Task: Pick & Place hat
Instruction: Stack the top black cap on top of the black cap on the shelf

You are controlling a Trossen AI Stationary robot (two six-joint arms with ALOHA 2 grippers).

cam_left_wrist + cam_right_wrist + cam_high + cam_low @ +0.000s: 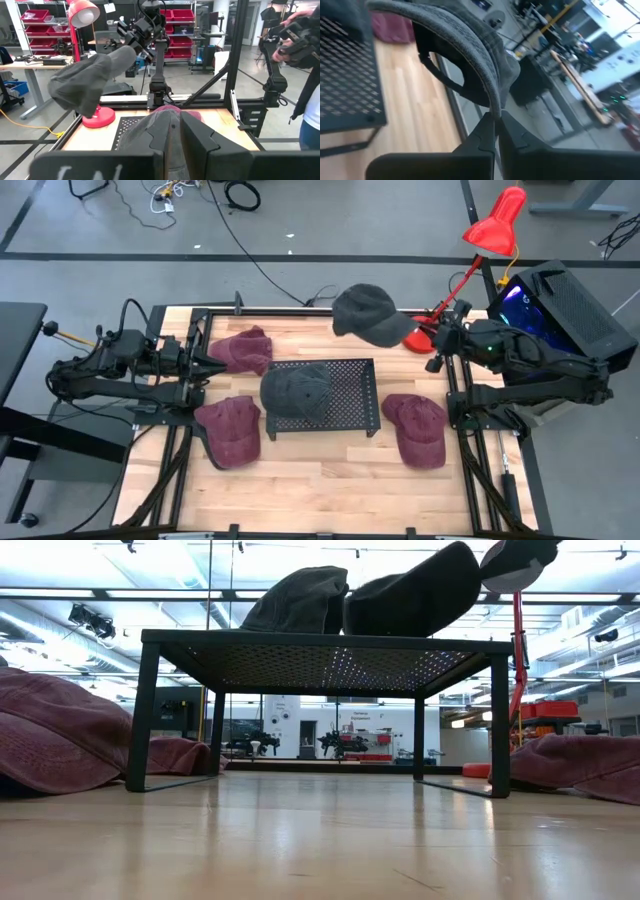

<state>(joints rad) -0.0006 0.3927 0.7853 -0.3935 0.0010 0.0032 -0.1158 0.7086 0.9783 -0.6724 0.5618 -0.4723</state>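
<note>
I am holding a dark grey hat up in the air over the far edge of the table, near the red lamp. My right gripper is pinching its rim, fingers pressed tight together on the cloth, and the hat is hanging open from that pinch. Another dark grey hat is lying on the black mesh stand in the middle of the table. My left gripper is waiting at the left side, its fingers standing narrow; whether they are touching anything I cannot tell. Three maroon hats are lying on the wood: one at the far left, one at the near left, one to the right of the stand.
</note>
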